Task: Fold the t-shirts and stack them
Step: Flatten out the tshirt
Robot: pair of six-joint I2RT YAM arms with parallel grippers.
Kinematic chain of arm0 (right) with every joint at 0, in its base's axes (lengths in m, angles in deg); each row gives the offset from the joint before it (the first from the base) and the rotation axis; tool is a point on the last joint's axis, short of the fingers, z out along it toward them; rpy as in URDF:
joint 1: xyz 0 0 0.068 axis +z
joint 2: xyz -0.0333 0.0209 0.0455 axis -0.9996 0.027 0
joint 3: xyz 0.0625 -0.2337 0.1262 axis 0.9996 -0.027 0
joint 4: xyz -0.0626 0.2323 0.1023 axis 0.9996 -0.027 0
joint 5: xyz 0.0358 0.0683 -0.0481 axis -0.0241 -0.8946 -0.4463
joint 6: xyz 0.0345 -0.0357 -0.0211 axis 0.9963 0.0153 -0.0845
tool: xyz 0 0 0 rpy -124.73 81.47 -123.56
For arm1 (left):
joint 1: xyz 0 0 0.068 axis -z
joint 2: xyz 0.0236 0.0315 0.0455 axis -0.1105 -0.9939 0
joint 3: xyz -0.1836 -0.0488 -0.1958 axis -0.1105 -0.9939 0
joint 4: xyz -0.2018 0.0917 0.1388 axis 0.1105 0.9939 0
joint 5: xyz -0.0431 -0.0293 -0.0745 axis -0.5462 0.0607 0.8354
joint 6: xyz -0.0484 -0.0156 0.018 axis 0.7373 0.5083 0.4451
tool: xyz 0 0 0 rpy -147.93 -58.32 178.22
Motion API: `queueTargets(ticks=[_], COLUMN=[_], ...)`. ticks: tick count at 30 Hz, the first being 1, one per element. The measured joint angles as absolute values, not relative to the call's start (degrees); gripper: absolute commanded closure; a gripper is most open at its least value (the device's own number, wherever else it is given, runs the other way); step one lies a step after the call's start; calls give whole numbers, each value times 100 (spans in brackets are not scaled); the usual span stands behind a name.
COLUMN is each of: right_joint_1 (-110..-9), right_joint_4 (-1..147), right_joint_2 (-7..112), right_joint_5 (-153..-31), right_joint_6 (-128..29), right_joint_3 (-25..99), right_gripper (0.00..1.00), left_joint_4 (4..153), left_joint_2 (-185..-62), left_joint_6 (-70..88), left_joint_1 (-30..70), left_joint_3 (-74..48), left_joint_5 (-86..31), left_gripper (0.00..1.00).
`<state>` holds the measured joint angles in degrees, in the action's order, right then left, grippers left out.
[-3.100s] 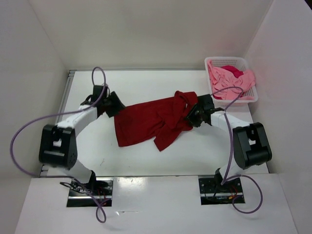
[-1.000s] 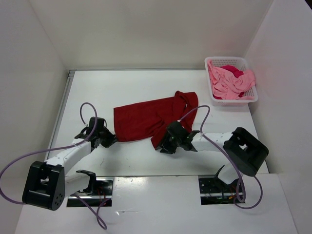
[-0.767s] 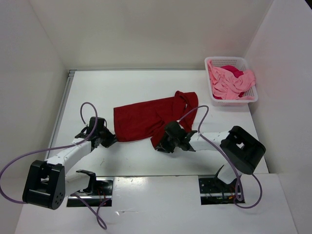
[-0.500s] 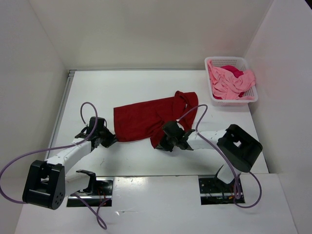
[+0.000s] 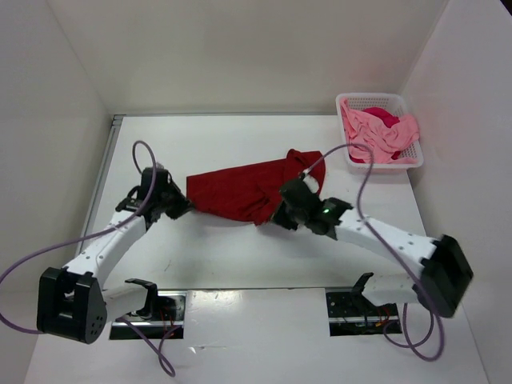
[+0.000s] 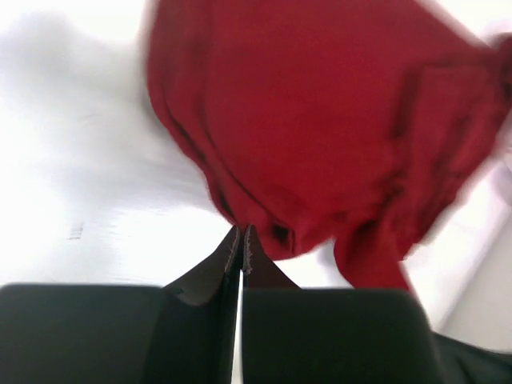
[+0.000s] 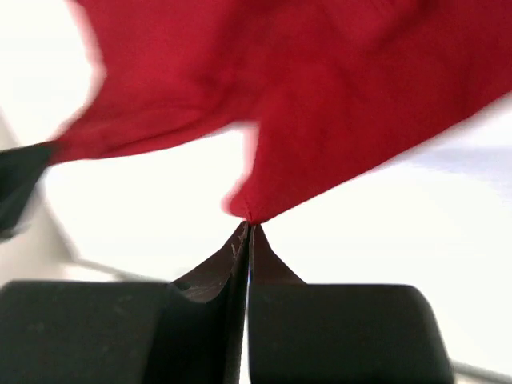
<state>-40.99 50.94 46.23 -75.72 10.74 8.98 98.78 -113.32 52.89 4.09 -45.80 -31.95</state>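
Top external view: dark red t-shirt (image 5: 240, 194) pinched at two points on its near edge, first fold not yet made.

Left hand (image 5: 182, 206) and right hand (image 5: 278, 217) each have their fingers pressed together on the near edge of the dark red t-shirt. Both wrist views show cloth meeting the closed tips. The garment lies across the middle of the bench (image 5: 240, 144), bunched toward its right end. No finished fold is visible and no stack exists. The light pink t-shirt (image 5: 374, 142) and the magenta-pink t-shirt (image 5: 384, 117) lie crumpled in the white mesh basket (image 5: 370, 98) at the far right corner. Judged from this, the task is at an early stage. This shirt needs folding, and the other two need removing, folding and stacking.
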Motion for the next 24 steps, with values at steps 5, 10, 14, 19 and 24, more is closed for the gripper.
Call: queueTargets(ticks=[5, 10, 14, 19, 24], right_joint_1=[-4488, -4543, -4748, -5017, -5026], right_joint_4=[3702, 2515, 2128, 2169, 2322], right_joint_2=[3366, 3685, 4437, 5079, 5132], right_joint_5=[-7203, -6665, -6401, -6287, -5990], right_joint_6=[480, -368, -1120, -1813, -2265], right_joint_3=[2778, 6111, 8854, 10845, 10670], right_gripper=[100, 100, 100, 100, 100], left_joint_4=[10555, 11135, 11226, 11309, 11449], left_joint_2=[-11290, -11391, -11609, -11876, -11900], left_joint_6=[4802, 4371, 4238, 4048, 3895], left_joint_1=[437, 123, -67, -72, -72], left_joint_3=[-2814, 45, 1905, 3352, 3225], left_joint_5=[-2940, -2771, -2878, -3444, -4030], left_gripper=[100, 100, 100, 100, 100])
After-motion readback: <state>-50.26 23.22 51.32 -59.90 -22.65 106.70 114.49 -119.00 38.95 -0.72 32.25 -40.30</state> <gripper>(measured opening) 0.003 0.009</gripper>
